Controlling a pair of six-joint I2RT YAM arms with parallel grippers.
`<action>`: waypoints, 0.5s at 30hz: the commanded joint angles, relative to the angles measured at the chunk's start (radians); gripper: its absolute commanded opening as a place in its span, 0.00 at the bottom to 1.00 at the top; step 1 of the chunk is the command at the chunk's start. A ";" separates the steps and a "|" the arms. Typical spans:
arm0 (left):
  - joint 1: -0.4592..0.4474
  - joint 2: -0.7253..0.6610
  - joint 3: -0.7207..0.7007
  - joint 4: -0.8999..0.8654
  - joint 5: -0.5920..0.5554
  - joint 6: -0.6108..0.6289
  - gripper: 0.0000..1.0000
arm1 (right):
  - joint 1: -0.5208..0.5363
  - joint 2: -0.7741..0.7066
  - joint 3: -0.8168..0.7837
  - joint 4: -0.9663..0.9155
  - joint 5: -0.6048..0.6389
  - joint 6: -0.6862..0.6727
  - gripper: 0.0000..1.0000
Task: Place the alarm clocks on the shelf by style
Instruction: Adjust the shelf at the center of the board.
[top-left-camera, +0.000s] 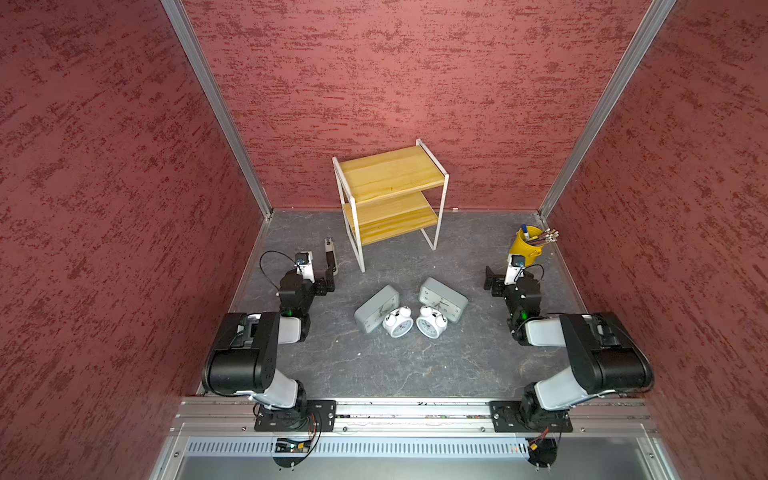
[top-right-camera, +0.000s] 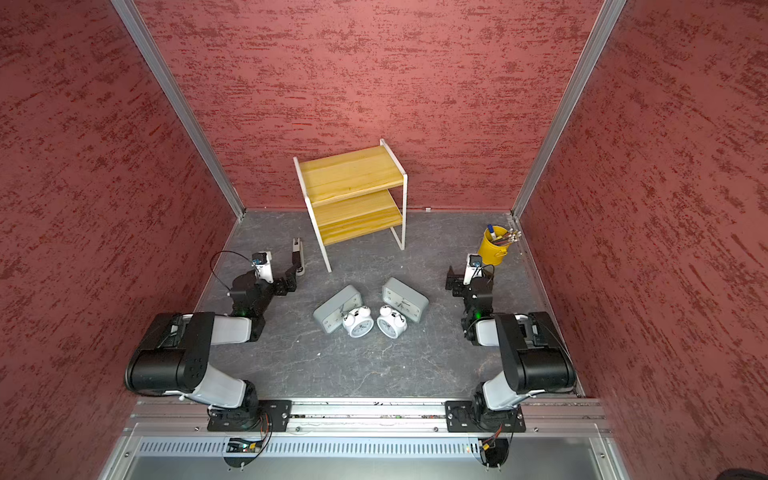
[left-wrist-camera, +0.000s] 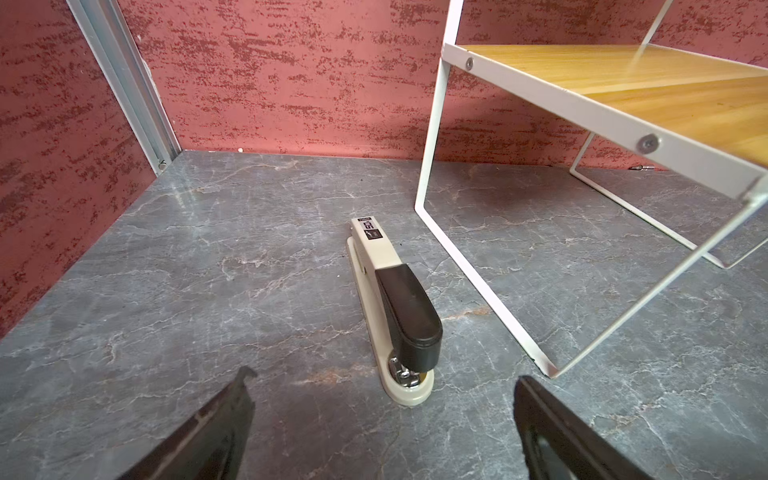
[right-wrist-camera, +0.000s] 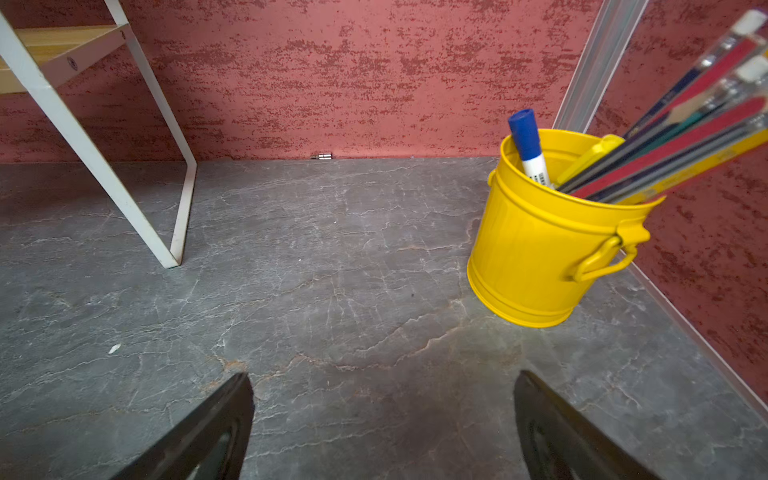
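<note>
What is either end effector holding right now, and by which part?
Nothing is held. The left end effector and right end effector stand open and empty; the four alarm clocks lie untouched on the table.

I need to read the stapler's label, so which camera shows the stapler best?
The left wrist view. There the stapler lies close and whole, from its label end to its black handle. In both top views it is a tiny sliver, partly covered, with the label unreadable. The right wrist view does not show it at all.
</note>
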 joint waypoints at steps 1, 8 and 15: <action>0.002 0.005 0.011 0.013 -0.008 0.002 1.00 | -0.006 0.006 0.023 -0.001 0.005 0.001 0.99; 0.007 0.005 0.013 0.009 0.005 -0.002 1.00 | -0.007 0.005 0.023 -0.001 0.005 0.000 0.99; 0.009 0.006 0.014 0.006 0.004 -0.004 1.00 | -0.007 0.006 0.023 -0.001 0.006 -0.001 0.99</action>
